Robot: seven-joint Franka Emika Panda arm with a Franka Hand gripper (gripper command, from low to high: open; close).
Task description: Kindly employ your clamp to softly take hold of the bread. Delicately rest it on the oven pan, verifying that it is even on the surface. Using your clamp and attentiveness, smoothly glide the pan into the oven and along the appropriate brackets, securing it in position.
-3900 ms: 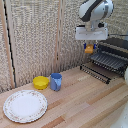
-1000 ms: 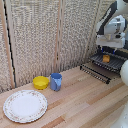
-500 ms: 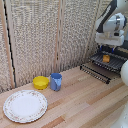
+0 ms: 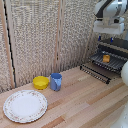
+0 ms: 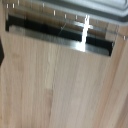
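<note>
The bread (image 4: 106, 58), a small orange-tan piece, lies on the oven pan (image 4: 114, 64), a dark rack of thin bars sticking out of the oven (image 4: 118, 46) at the exterior view's right. The clamp (image 4: 110, 38) hangs above the bread, clear of it and open, with nothing between its fingers. The oven door (image 4: 95, 73) is dropped down in front of the pan. In the wrist view I see part of the pan and the dark door panel (image 5: 55, 31) with its shiny strip above the wooden table; the clamp's fingers do not show there.
A yellow bowl (image 4: 41, 82) and a blue cup (image 4: 56, 81) stand side by side mid-table. A patterned white plate (image 4: 25, 106) lies near the front at the exterior view's left. A woven screen (image 4: 45, 35) backs the wooden table (image 4: 80, 107).
Earlier the clamp held the bread above the pan. Now the bread rests on the pan and the clamp has let go and lifted. Over the last second it has moved well sideways.
</note>
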